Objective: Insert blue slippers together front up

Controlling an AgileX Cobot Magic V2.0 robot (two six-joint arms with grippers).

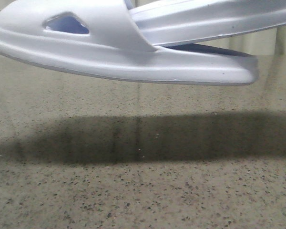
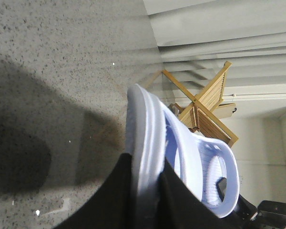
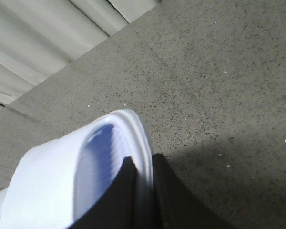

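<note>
Tabletop [image 1: 143, 191] fills most of the front view. It is grey-brown stone with small dark specks. A long dark shadow [image 1: 148, 138] lies across its middle, under the shoes.

The blue slippers [image 1: 124, 52] are next in size. They are very pale blue, almost white. Both are up in the air above the tabletop and do not touch it. They are close to the front camera, near the top of its picture. The nearer slipper runs sideways, with a thick sole and a wide strap. The strap has a three-cornered hole [image 1: 66, 24] in its side. The second slipper [image 1: 214, 19] lies just above the first one and goes under its strap. The two shoes touch there.

A wooden folding rack [image 2: 205, 107] shows in the left wrist view. It stands past the far edge of the tabletop, in front of a pale wall.

The left gripper [image 2: 145, 195] is clamped on the edge of one slipper's sole. One dark finger sits on each side of the sole.

The right gripper [image 3: 142, 191] is clamped on the rim of the other slipper in the same way. The ribbed inside of that shoe [image 3: 97, 162] looks bluer than its rim.
</note>
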